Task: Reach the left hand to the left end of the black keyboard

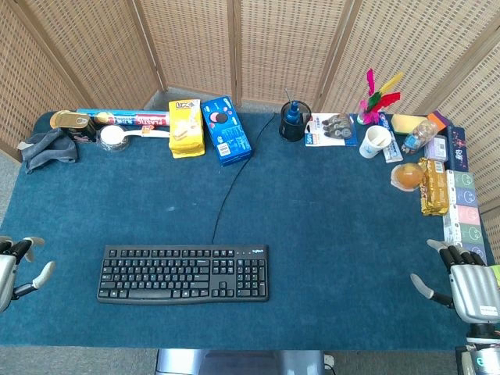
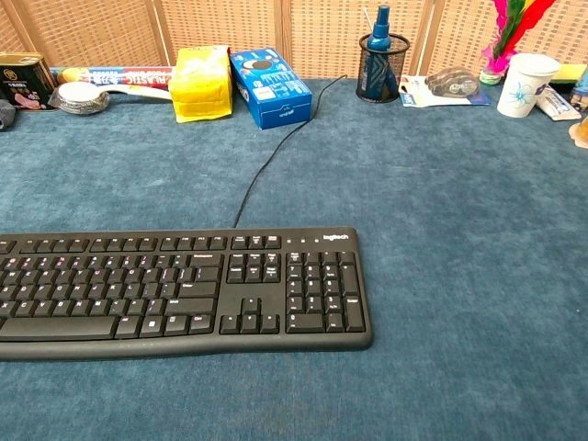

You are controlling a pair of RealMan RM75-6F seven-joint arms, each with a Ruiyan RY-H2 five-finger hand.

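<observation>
The black keyboard lies flat on the blue table cloth near the front edge, its cable running back toward the far side. In the chest view the keyboard fills the lower left, with its left end cut off by the frame. My left hand sits at the far left edge of the head view, fingers spread and holding nothing, well to the left of the keyboard's left end. At the far right my right hand rests open with nothing in it. Neither hand shows in the chest view.
Along the back stand a yellow box, a blue box, a mesh pen cup, a white paper cup and a grey cloth. Snack packs line the right edge. The keyboard cable crosses the middle.
</observation>
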